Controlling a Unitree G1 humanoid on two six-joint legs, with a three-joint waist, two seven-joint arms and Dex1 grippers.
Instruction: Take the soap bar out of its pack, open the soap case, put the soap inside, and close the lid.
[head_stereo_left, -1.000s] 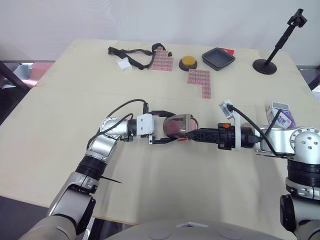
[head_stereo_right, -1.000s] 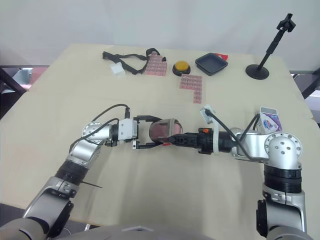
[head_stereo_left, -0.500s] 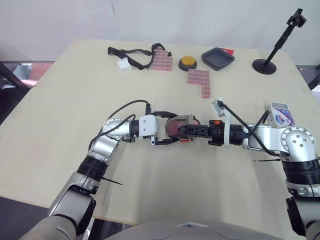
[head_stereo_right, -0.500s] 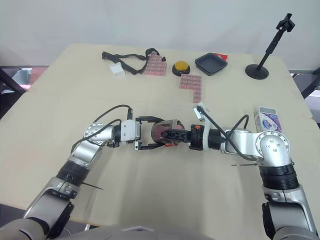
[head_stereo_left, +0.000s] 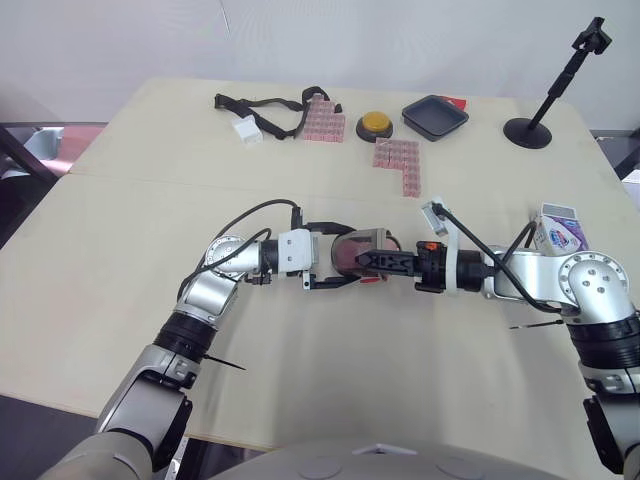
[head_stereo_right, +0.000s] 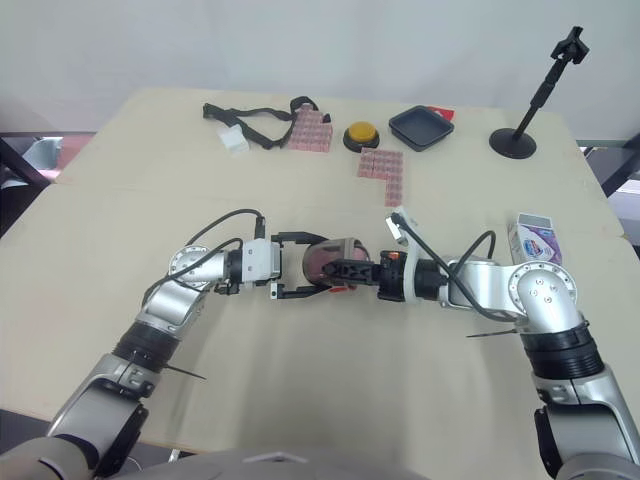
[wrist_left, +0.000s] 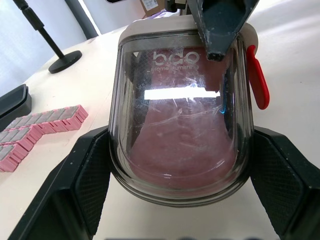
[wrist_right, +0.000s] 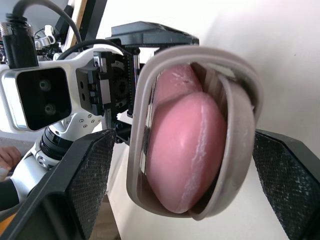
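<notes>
The clear-lidded soap case (head_stereo_left: 352, 246) sits at the table's middle, lying sideways between the fingers of my left gripper (head_stereo_left: 345, 256), which is shut on its sides. The pink soap (wrist_right: 185, 145) lies inside, and the lid stands slightly ajar at the end facing my right wrist. My right gripper (head_stereo_left: 374, 262) reaches in from the right, open, with one finger (wrist_left: 220, 25) over the lid and the other on the base side. The purple and white soap pack (head_stereo_left: 558, 232) stands beside my right arm.
Along the far edge lie a black strap (head_stereo_left: 262, 104) with a white block, two pink block sheets (head_stereo_left: 400, 160), a yellow button (head_stereo_left: 376, 123), a black tray (head_stereo_left: 436, 116) and a black stand (head_stereo_left: 530, 130). Bare table (head_stereo_left: 120, 260) spreads around and in front of the case.
My right gripper has slid left from touching the case's end to straddling the case. The left gripper and case have stayed put.
</notes>
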